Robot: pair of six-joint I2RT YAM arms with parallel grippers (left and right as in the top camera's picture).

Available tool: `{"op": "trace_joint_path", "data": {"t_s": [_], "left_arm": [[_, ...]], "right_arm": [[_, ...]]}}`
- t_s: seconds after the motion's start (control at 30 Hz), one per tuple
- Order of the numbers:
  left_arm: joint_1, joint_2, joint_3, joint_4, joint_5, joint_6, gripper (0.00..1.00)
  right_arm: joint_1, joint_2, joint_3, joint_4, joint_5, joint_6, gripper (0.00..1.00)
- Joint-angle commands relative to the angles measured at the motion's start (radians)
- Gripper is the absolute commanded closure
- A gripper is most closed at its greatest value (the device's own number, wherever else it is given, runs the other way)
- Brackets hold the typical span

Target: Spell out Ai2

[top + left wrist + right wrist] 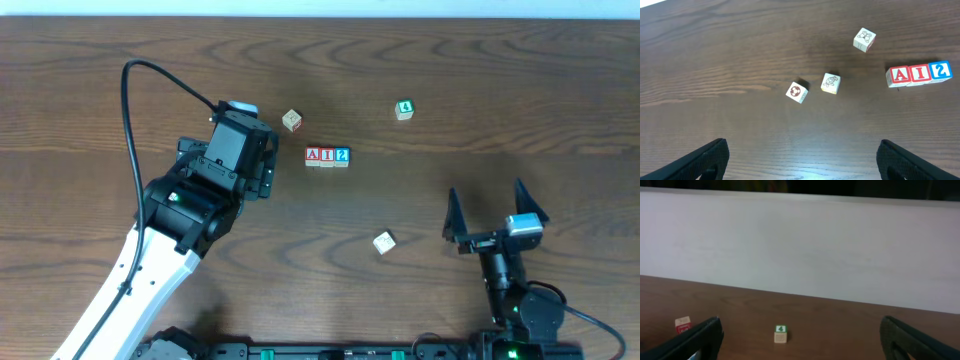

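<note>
Three blocks, a red A (312, 155), a red I (327, 155) and a blue 2 (342, 155), stand touching in a row reading "AI2". The row also shows at the right of the left wrist view (918, 74). My left gripper (803, 157) is open and empty, high above the table to the left of the row. In the overhead view its fingers are hidden under the arm's head (240, 150). My right gripper (486, 195) is open and empty at the front right, and also shows in the right wrist view (801, 340).
Loose picture blocks lie left of the row (864, 39), (830, 83), (797, 92). The first also shows overhead (291, 121). A green 4 block (403, 110) sits far right, ahead of my right gripper (780, 334). Another block (384, 242) lies near the front.
</note>
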Motion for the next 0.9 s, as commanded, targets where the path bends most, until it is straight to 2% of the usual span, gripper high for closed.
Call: {"op": "trace_joint_path", "data": {"t_s": [0.0, 0.23, 0.53, 0.87], "left_arm": [[0.004, -0.001, -0.002, -0.003, -0.021, 0.014, 0.04], [0.004, -0.001, -0.002, -0.003, -0.021, 0.014, 0.05], [0.004, -0.001, -0.002, -0.003, -0.021, 0.014, 0.05], [0.004, -0.001, -0.002, -0.003, -0.021, 0.014, 0.04]], "right_arm": [[-0.016, -0.051, -0.002, -0.08, 0.006, 0.013, 0.01], [-0.032, -0.127, -0.002, -0.414, 0.029, 0.013, 0.01], [-0.035, -0.209, -0.002, -0.417, 0.032, 0.013, 0.01], [-0.036, -0.203, -0.002, -0.419, 0.028, 0.014, 0.01]]}}
